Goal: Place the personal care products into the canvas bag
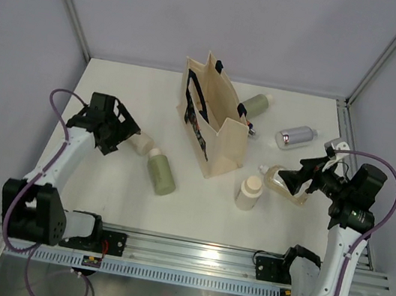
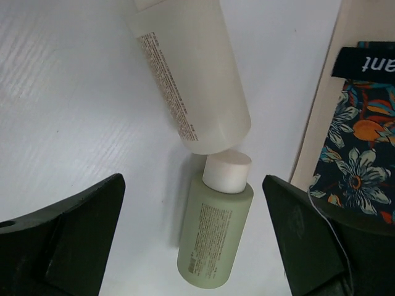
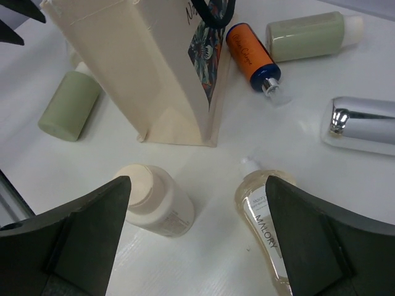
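Nothing looks packed yet: the canvas bag (image 1: 218, 140) stands upright mid-way across the worktop (image 1: 118, 81), nearer the far edge, with every visible bottle outside it. Both jaws gape empty: the left gripper (image 2: 193, 209) above a sage-green bottle (image 2: 216, 240) and a frosted tube (image 2: 197, 80), the right gripper (image 3: 197, 203) above the short beige bottle (image 3: 157, 200) and the amber bottle (image 3: 268, 231). The silver bottle (image 1: 296, 137) lies close to the right edge; the near edge offers open room.

White table (image 1: 195, 212), grey walls (image 1: 227, 16) around it, slotted aluminium rail (image 1: 188, 251) along its near edge
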`<state>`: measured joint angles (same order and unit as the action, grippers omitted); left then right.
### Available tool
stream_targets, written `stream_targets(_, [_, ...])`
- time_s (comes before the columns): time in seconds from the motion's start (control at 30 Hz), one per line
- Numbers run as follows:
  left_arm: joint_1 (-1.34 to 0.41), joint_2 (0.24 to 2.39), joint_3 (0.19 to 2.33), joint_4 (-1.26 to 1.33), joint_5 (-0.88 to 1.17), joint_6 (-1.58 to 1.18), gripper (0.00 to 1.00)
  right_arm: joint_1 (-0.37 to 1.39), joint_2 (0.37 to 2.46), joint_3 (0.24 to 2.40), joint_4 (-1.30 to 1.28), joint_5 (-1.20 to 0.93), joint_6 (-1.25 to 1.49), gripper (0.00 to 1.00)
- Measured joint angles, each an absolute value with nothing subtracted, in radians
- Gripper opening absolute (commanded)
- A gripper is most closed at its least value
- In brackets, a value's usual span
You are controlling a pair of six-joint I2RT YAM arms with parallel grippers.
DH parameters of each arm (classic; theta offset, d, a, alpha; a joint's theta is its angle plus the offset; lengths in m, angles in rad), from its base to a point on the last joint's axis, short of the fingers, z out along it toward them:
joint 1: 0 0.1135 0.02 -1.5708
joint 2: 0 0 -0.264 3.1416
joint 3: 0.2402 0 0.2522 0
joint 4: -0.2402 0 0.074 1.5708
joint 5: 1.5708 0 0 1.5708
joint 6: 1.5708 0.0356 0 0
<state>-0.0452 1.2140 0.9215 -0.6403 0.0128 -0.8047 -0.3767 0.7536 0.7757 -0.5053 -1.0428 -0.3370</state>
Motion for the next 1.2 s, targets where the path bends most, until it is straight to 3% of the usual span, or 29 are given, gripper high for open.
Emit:
stream_targets(0.53, [-0.045,1.751,1.185,-0.629,-0.033,-0.843,0.91,-0.377,0.705,0.744,-0.484,-1.103,-0.409,0.99])
stream_targets(0.7, [-0.045,1.856,1.235,-0.626,-0.037,-0.838,0.69,-0.379,0.705,0.744,-0.491,-1.106,-0.419,1.00])
stream_targets(0.83, [-0.045,1.866,1.243,-0.616,-0.039,-0.816,0.18,-0.383,0.705,0.744,-0.495,-1.113,-0.424,1.00])
stream_targets(0.87, [-0.045,1.866,1.243,-0.614,-0.039,-0.807,0.00,-0.385,0.705,0.744,-0.495,-1.113,-0.425,0.99])
stream_targets(1.03, [-0.045,1.830,1.211,-0.593,-0.034,-0.750,0.00,-0.395,0.705,0.744,-0.496,-1.117,-0.427,1.00])
stream_targets(1.2, [-0.044,1.645,1.129,-0.585,0.012,-0.719,0.00,-0.404,0.705,0.744,-0.499,-1.119,-0.427,1.00])
